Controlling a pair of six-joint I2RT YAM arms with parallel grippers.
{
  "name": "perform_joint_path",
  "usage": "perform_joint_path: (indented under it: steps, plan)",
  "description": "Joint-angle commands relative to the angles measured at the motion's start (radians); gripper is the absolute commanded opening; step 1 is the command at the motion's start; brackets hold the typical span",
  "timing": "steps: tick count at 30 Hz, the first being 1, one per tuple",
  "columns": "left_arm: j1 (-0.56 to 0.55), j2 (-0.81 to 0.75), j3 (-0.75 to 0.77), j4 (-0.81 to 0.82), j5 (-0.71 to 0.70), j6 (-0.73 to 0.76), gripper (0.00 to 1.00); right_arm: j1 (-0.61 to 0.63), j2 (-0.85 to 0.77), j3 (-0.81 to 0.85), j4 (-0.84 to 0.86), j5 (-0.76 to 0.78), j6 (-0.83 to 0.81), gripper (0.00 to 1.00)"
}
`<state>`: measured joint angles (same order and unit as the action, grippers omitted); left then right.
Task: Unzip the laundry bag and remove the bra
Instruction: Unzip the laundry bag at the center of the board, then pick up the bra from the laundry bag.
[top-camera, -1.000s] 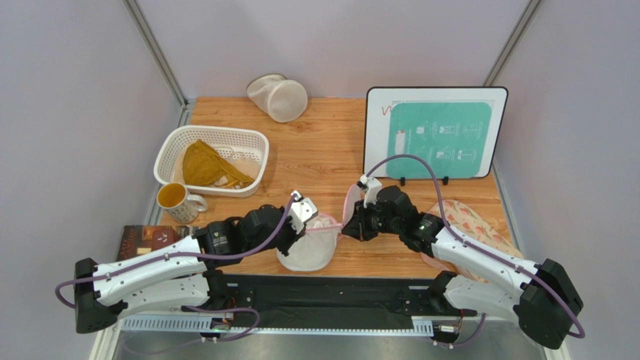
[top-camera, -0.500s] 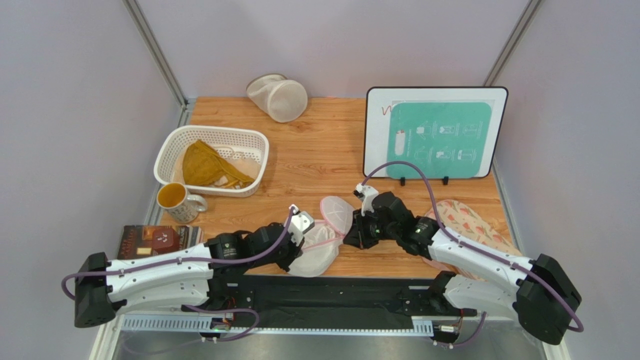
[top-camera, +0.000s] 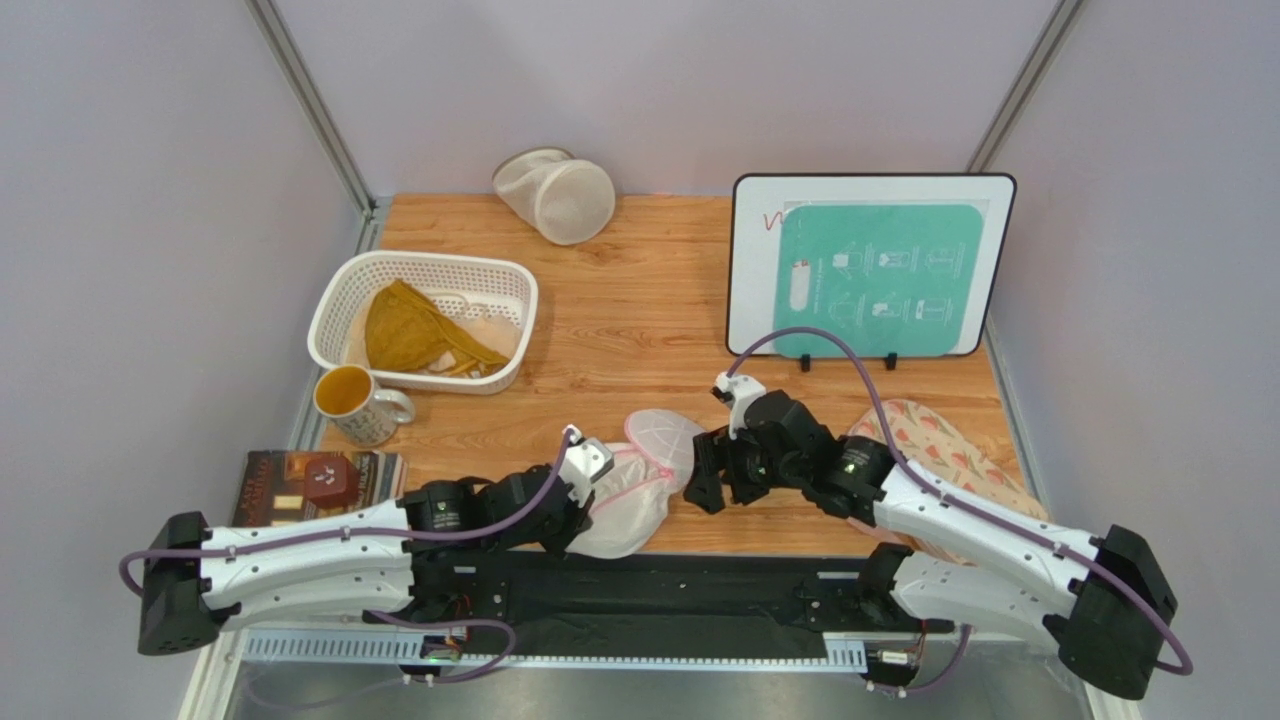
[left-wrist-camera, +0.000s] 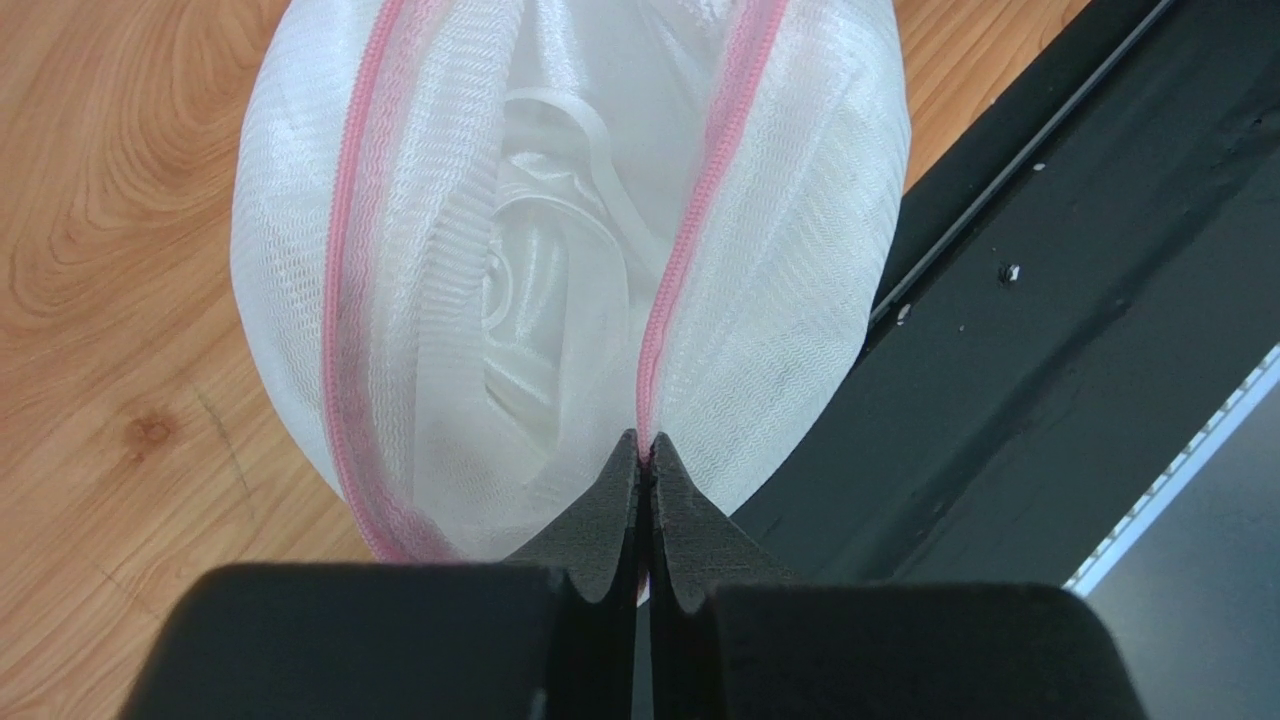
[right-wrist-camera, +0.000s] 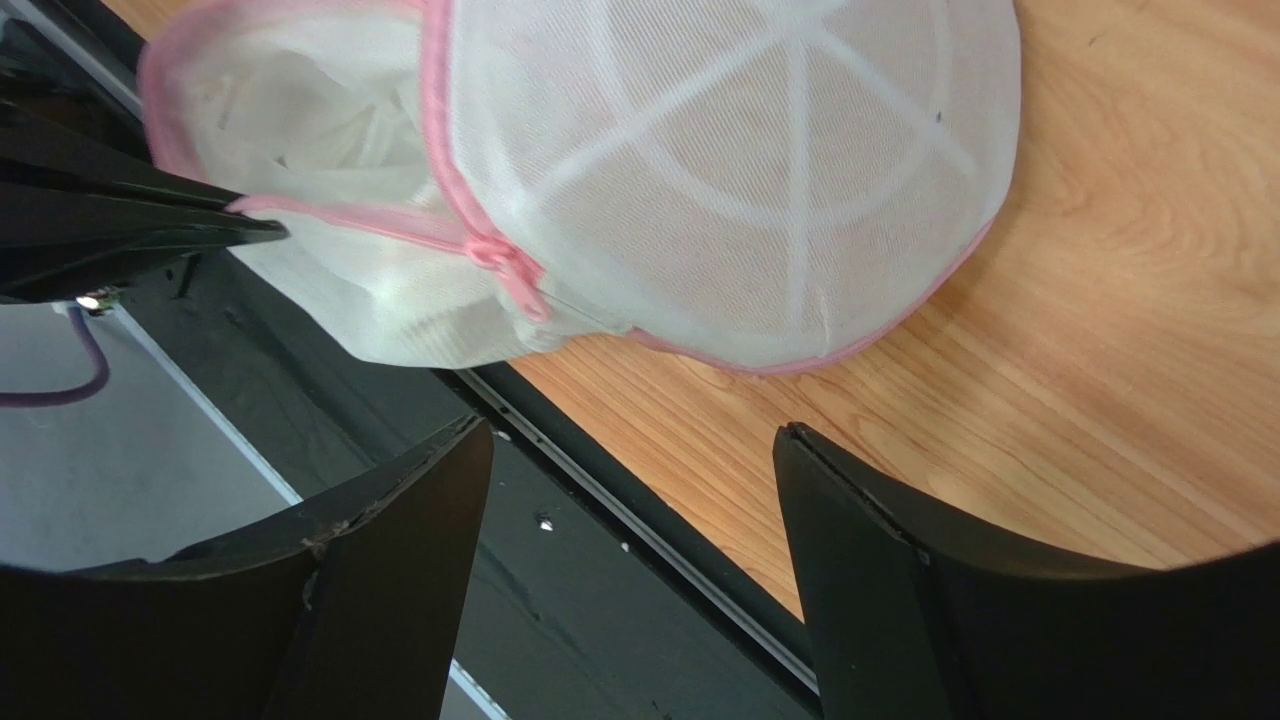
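at six o'clock on the table, the laundry bag is being pinched at its pink zipper edge by the left claw, clamped tight. the bra is being shown inside the gaping bag. the right claw is being held spread wide, empty, at the bag's three o'clock.

I logged a wooden surface carrying seven items.

- **Far edge:** a cream mesh bag lay on its side.
- **Right:** an instruction board stood upright, and a pink patterned cloth lay nearer.
- **Left:** a white basket, a mug just beside it, and a dark book.
- **Near edge, centre:** the laundry bag lay partly overhanging.
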<state>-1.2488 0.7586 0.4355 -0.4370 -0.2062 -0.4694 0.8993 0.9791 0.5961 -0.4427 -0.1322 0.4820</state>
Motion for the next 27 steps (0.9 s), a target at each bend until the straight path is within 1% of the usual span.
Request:
perform_joint_path:
  steps: [1, 2, 3, 4, 5, 6, 7, 8, 9, 10, 13, 17, 21, 23, 24, 25, 26, 27]
  plan:
    - [-0.005, -0.045, -0.007, -0.008, -0.018, -0.028, 0.00, 0.036, -0.059, 0.131, -0.083, 0.077, -0.005, 0.75]
    - [-0.005, -0.053, -0.011, -0.008, -0.018, -0.028, 0.01, 0.044, -0.060, 0.145, -0.088, 0.083, -0.002, 0.75]
    - [-0.005, -0.071, -0.011, -0.008, -0.016, -0.028, 0.08, 0.062, -0.062, 0.160, -0.091, 0.098, 0.001, 0.75]
    - [-0.006, -0.080, -0.008, -0.009, -0.012, -0.029, 0.27, 0.072, -0.059, 0.174, -0.094, 0.105, 0.006, 0.75]
    - [-0.005, -0.090, -0.006, -0.012, -0.012, -0.029, 0.39, 0.082, -0.054, 0.204, -0.091, 0.108, 0.006, 0.75]
    - [-0.005, -0.106, 0.003, -0.016, -0.012, -0.031, 0.48, 0.108, -0.039, 0.220, -0.088, 0.120, 0.007, 0.75]
    - [-0.005, -0.114, 0.008, -0.022, -0.015, -0.029, 0.78, 0.122, -0.028, 0.232, -0.087, 0.131, 0.009, 0.75]
    - [-0.005, -0.120, 0.023, -0.026, -0.018, -0.029, 0.85, 0.139, -0.019, 0.261, -0.087, 0.131, 0.007, 0.75]
    - [-0.006, -0.130, 0.034, -0.031, -0.021, -0.026, 0.88, 0.165, -0.002, 0.272, -0.087, 0.188, 0.010, 0.74]
    - [-0.005, -0.133, 0.046, -0.038, -0.028, -0.022, 0.91, 0.173, 0.004, 0.283, -0.083, 0.201, 0.012, 0.75]
    - [-0.005, -0.127, 0.113, -0.051, -0.050, 0.004, 0.91, 0.187, 0.013, 0.298, -0.079, 0.217, 0.015, 0.74]
    - [-0.005, -0.094, 0.251, -0.072, -0.085, 0.038, 0.92, 0.190, 0.004, 0.283, -0.077, 0.223, 0.024, 0.74]
    - [-0.005, -0.033, 0.327, -0.062, -0.136, 0.055, 0.92, 0.190, -0.034, 0.246, -0.073, 0.244, 0.041, 0.74]
    - [-0.006, 0.007, 0.357, -0.057, -0.145, 0.057, 0.89, 0.190, -0.054, 0.219, -0.067, 0.252, 0.055, 0.74]
    - [-0.003, 0.065, 0.367, -0.058, -0.160, 0.054, 0.86, 0.190, -0.074, 0.209, -0.065, 0.253, 0.061, 0.74]
    - [-0.003, 0.096, 0.376, -0.065, -0.173, 0.048, 0.84, 0.190, -0.083, 0.196, -0.065, 0.255, 0.066, 0.73]
    - [-0.001, 0.158, 0.396, -0.069, -0.188, 0.025, 0.82, 0.190, -0.101, 0.186, -0.067, 0.256, 0.073, 0.74]
    - [0.002, 0.188, 0.404, -0.072, -0.212, 0.017, 0.78, 0.190, -0.112, 0.180, -0.070, 0.256, 0.078, 0.74]
